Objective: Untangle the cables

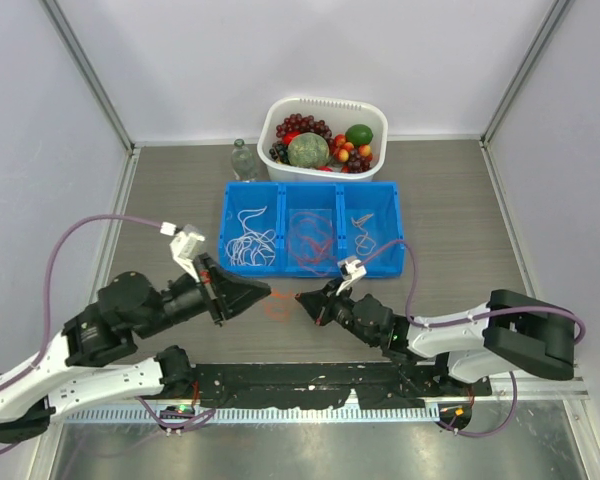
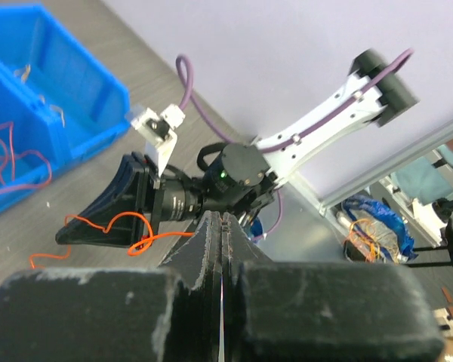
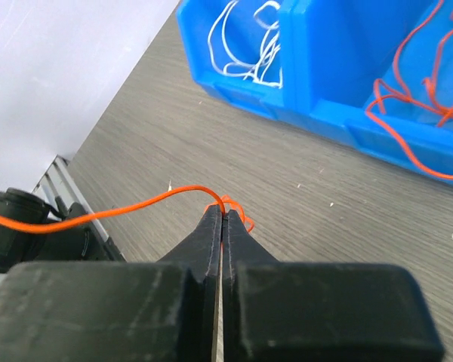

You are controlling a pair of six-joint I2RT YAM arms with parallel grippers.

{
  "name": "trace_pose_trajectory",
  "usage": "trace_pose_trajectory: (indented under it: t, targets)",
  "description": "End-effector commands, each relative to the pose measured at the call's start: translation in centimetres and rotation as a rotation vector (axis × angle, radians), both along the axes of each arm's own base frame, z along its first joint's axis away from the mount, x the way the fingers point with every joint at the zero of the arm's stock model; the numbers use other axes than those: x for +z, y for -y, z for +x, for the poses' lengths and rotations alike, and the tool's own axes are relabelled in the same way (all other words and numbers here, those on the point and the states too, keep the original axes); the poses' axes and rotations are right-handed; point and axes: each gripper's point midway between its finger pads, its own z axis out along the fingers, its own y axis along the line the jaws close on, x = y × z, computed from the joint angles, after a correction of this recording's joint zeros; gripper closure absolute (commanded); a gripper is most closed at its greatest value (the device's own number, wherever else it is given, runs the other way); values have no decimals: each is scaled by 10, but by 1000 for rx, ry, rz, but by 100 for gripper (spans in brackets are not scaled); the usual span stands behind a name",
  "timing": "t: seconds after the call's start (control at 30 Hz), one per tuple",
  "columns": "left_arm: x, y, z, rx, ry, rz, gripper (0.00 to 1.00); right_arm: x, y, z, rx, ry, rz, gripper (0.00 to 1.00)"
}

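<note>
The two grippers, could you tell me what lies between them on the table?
In the top view, only a small tangle of orange cable lies between the left gripper and right gripper, over bare table; both are shut on it.

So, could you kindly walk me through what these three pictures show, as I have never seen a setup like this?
These are two black-and-white robot arms bolted at the near edge of a grey table. The overhead picture looks down from behind them; the other two come from cameras on each wrist, looking along the fingers. The left gripper and the right gripper meet over a thin orange cable held up above the table. Both look shut, and the right wrist view shows the right one pinching that cable. Whether the left one grips it too is unclear. Behind sits a blue plastic three-compartment tray: thin white cables on the left, thin red cables in the middle. Further back are a white basket of fruit and a clear bottle.
</note>
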Motion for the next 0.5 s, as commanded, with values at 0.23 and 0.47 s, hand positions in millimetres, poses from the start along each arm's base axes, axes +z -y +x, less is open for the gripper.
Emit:
trace_pose_trajectory:
  t: [0.23,0.47]
  targets:
    - [72,-60,-5,96,167,-194,100,20,67,25,-293,35,47,99]
    - [72,-68,-3,131,158,-239,100,27,92,29,-368,50,39,99]
